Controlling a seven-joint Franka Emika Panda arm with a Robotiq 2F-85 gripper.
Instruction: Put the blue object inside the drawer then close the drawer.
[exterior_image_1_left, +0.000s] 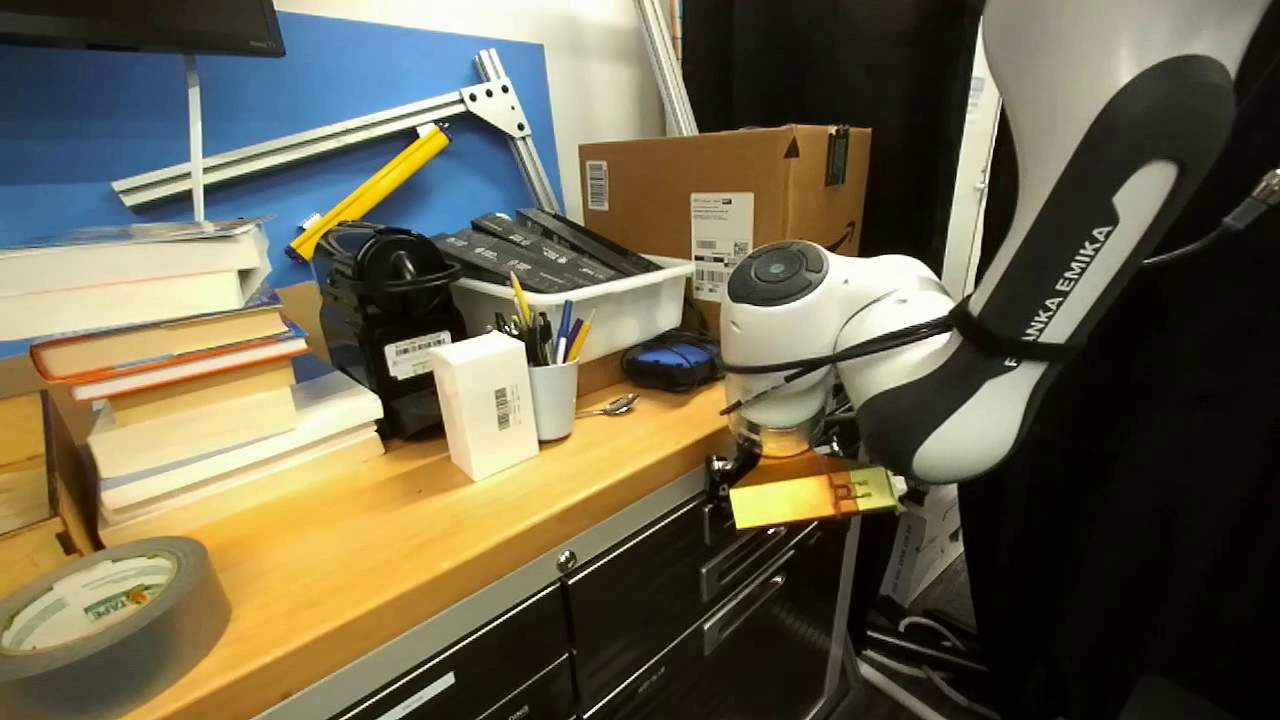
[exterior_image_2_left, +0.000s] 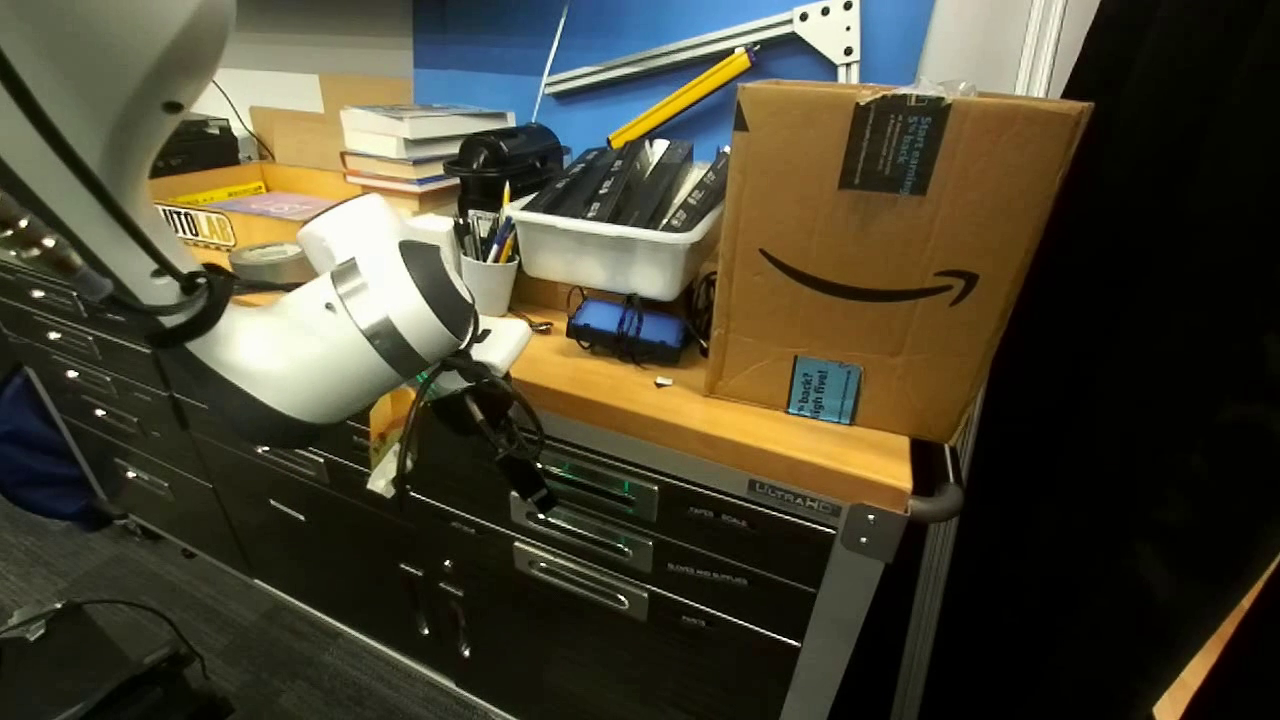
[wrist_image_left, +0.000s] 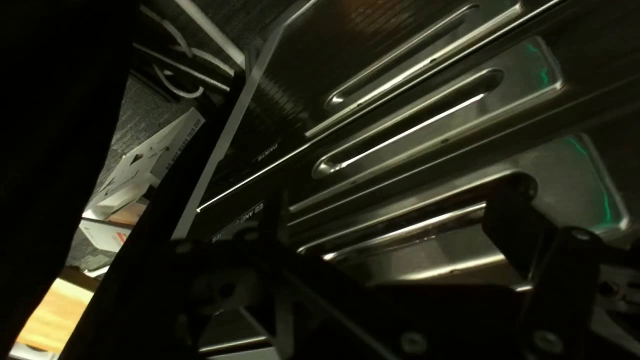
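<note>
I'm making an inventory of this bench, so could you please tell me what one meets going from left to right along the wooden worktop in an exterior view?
Roll of tape, white box, pen cup, spoon, blue item with black cord. Things whose overlap blurs their place are left out.

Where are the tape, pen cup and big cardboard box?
Tape (exterior_image_1_left: 165, 640), in an exterior view: roll's outer side.
Pen cup (exterior_image_1_left: 556, 405), in an exterior view: wall.
Cardboard box (exterior_image_2_left: 890, 335), in an exterior view: side.

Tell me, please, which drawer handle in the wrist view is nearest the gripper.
The top drawer's handle, lowest of three there, where the gripper overlaps it alone.
</note>
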